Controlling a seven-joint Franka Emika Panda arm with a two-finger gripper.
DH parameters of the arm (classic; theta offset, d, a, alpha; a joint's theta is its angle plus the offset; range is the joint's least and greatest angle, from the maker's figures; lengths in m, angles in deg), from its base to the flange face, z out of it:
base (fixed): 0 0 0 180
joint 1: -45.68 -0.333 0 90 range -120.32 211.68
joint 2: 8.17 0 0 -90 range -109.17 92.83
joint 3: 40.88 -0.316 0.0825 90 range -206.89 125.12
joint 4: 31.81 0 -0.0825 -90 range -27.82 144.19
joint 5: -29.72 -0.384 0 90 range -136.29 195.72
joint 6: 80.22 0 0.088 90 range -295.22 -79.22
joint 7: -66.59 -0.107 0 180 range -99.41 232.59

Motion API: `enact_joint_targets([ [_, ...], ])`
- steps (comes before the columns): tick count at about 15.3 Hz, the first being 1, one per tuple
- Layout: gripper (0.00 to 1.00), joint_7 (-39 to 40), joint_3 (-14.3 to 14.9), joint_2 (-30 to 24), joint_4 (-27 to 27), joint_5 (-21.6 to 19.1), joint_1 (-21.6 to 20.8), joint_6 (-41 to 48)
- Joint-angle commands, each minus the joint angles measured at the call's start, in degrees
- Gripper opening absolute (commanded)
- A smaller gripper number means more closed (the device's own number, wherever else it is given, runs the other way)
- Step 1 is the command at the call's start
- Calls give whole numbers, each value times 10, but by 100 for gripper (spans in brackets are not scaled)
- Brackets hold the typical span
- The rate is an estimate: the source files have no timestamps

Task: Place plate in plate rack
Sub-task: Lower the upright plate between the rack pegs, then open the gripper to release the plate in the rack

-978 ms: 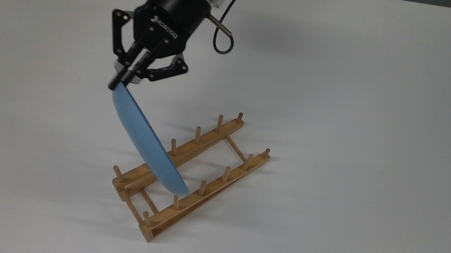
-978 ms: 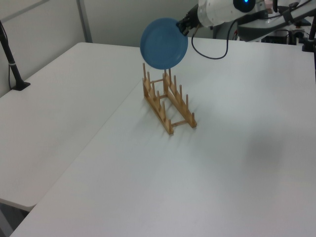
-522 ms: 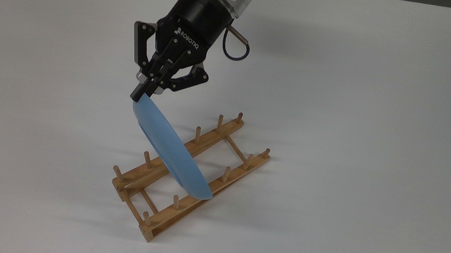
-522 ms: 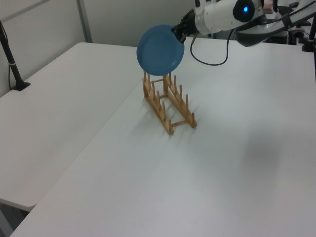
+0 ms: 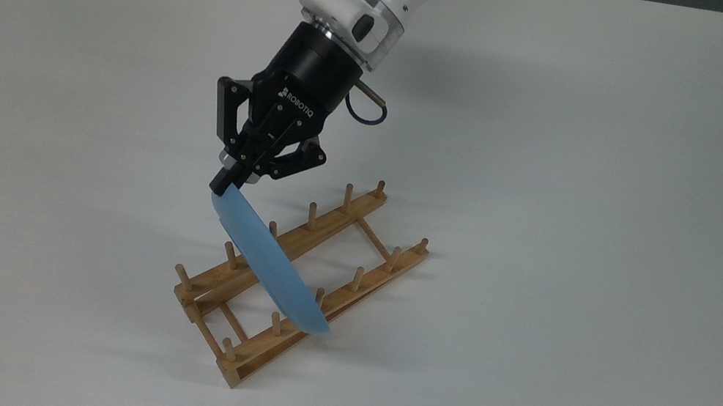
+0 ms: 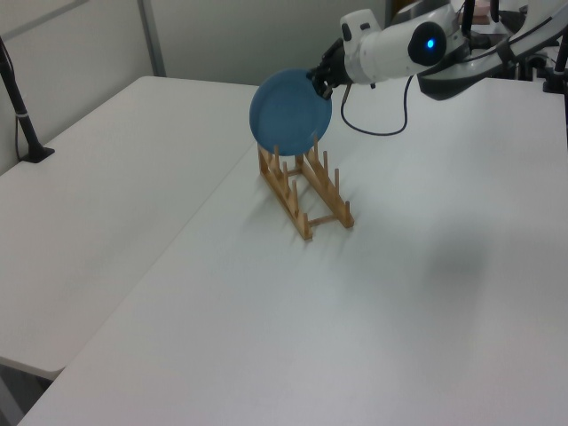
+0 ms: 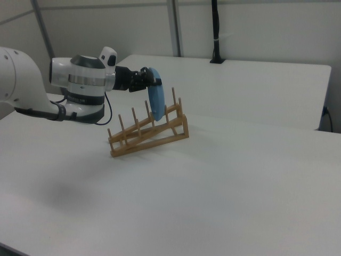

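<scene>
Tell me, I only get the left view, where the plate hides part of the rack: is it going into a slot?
Observer: In the top view the plate is edge-on, crossing both rails of the rack, apparently between the second and third pegs from the top view's left.
Operator: Is the claw holding it?
Observer: Yes. The gripper is shut on the plate's upper rim.
Operator: Does it stand straight?
Observer: The right view shows it nearly upright, its top leaning slightly toward the arm.
</scene>
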Motion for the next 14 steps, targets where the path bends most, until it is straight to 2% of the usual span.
enact_joint_targets([
  [1,1,-17,-2,9,0,22,-15,25],
  [2,5,-17,-2,10,0,22,-15,26],
  [3,23,-18,-2,10,-1,21,-15,25],
  [4,56,-19,-2,10,-1,19,-14,25],
  [5,80,-24,-2,9,-1,17,-13,25],
  [6,92,-32,-2,10,-1,16,-13,25],
  [7,100,-36,-2,9,-2,17,-12,25],
  [11,100,-58,-3,-8,-3,-1,-10,25],
  [13,100,-69,-4,-24,-3,-34,-9,24],
  [14,100,-69,-4,-32,-5,-64,-8,24],
])
